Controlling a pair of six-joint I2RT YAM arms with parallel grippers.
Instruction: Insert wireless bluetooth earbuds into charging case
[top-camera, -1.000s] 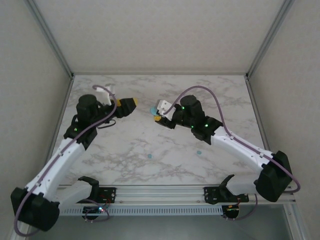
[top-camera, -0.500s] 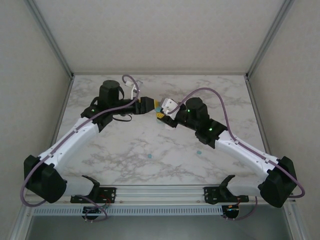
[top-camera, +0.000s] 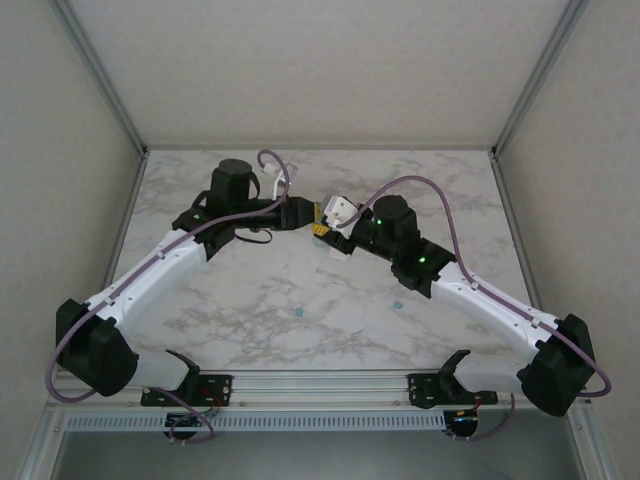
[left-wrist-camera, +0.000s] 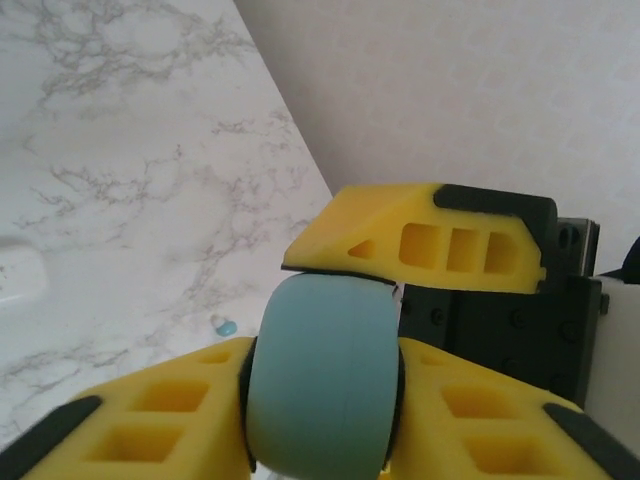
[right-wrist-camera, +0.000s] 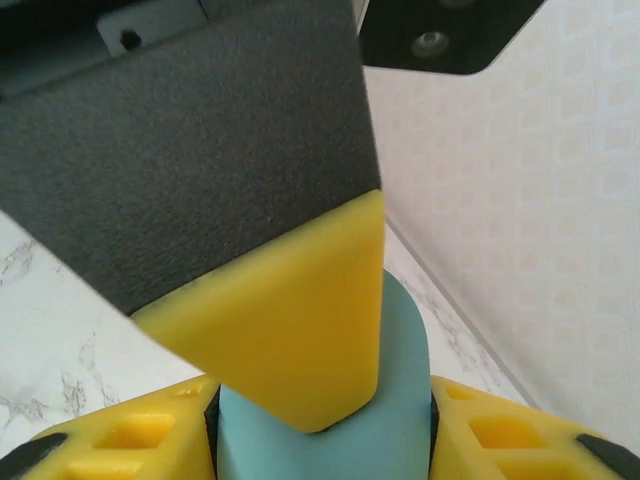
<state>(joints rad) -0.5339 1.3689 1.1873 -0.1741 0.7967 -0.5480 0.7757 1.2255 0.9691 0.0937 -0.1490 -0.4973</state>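
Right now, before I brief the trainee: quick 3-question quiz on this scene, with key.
1. True or false: the teal case lies on the table with both grippers clear of it.
2. How many grippers have fingers against the case? A) none B) one C) two
3. Fill in: in the top view, the two loose teal earbuds lie ___ the arm bases than the grippers do.
Key: 1 false; it is pinched between yellow fingers. 2 C; the left gripper and right gripper both clamp it. 3 nearer.
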